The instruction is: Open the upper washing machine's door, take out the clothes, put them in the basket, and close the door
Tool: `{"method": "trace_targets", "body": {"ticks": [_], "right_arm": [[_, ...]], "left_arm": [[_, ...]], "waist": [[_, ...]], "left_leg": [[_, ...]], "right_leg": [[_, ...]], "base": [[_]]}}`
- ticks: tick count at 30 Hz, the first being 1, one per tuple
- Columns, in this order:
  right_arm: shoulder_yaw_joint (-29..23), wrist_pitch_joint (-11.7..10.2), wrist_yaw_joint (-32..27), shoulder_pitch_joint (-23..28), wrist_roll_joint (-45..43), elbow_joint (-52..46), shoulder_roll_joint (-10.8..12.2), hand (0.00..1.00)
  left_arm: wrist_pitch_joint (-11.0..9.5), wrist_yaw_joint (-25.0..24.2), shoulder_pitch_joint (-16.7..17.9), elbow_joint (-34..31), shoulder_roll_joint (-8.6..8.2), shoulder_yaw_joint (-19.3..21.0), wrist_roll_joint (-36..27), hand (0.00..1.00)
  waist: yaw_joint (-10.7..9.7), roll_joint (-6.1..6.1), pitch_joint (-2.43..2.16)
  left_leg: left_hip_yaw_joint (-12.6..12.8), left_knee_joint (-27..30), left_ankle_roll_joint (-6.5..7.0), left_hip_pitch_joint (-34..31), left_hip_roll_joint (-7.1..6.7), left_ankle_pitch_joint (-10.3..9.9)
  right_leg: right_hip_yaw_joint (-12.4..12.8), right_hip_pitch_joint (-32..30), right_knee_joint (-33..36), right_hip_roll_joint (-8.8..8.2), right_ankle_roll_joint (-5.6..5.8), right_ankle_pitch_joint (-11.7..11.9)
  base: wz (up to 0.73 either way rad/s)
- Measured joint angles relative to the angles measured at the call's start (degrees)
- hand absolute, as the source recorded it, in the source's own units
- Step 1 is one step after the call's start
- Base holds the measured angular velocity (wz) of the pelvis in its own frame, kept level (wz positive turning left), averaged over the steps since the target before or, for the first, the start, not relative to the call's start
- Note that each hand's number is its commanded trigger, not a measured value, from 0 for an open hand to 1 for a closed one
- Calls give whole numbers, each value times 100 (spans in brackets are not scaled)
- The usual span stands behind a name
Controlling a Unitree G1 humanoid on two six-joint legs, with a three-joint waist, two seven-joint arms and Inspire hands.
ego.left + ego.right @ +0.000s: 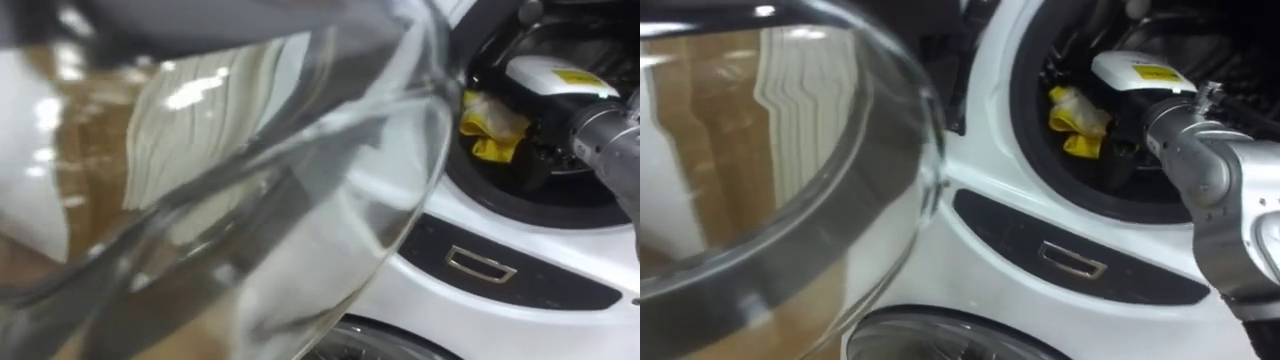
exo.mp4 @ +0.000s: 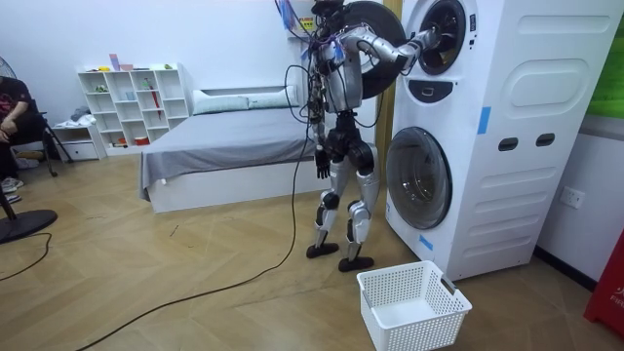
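the room is bright and evenly lit, with only faint shadows on the pale wooden floor (image 2: 146, 283) round the white perforated plastic basket (image 2: 411, 304). in the eye views, the clear domed glass door (image 1: 300, 200) carries white glare patches and bends what lies behind it into streaks. the white stacked washing machine (image 2: 507, 146) has a dim drum mouth (image 1: 545, 170), where a crumpled yellow cloth (image 1: 490, 125) catches light.

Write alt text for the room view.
The robot stands at a stacked white washing machine, right arm reaching into the open upper drum. A white laundry basket sits on the floor beside its feet; a bed stands behind.
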Motion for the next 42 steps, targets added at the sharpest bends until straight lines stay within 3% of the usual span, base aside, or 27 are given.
{"method": "trace_targets", "body": {"ticks": [5, 9, 25, 28, 33, 38, 42], "right_arm": [[89, -27, 231, 2, 6, -41, -23, 100], [71, -27, 261, 1, 20, -155, -218, 100], [96, -176, 124, 1, 470, -459, -269, 100], [91, -229, 122, 2, 464, -734, -269, 100], [30, -499, -72, 178, 778, -1736, -270, 100], [-130, -596, -315, 533, 904, -2712, -256, 100], [-255, -825, -506, 915, 1207, -3436, -218, 100]], "left_arm": [[-55, -50, 10, 3, 95, -88, -17, 0], [-114, -116, 3, 2, 113, -86, -24, 0], [-332, 113, -30, 3, 99, -83, -81, 0], [-349, 108, -22, 9, 102, -68, -77, 0], [-422, 151, 4, 112, 93, -74, -108, 0], [-505, 152, 114, 280, 77, -68, -188, 0], [-516, 168, 112, 471, 57, -87, -318, 0]], "waist": [[-27, -1, 1], [-38, -7, -4], [-230, 19, -22], [-279, 63, -26], [-443, 219, -64], [-601, 317, -43], [-721, 314, -45]], "left_leg": [[2, -18, -23, 3, -8, 13], [11, -60, -57, -13, -18, 33], [67, -84, -79, -34, 61, 45], [134, -67, -80, -51, 71, 45], [230, -60, -82, -49, 74, 46], [346, -75, -83, 3, 113, 47], [509, -76, -82, 34, 121, 46]], "right_leg": [[17, -12, 3, -7, -18, 12], [28, -57, -3, 1, -50, -1], [68, -78, -25, 44, -78, -6], [104, -113, -33, 66, -90, 1], [180, -141, -33, 93, -92, 2], [276, -128, -38, 114, -95, 4], [422, -126, -70, 153, -111, 35]], "base": [[-1], [-2], [-1], [-9], [-7], [-11], [-17]]}}
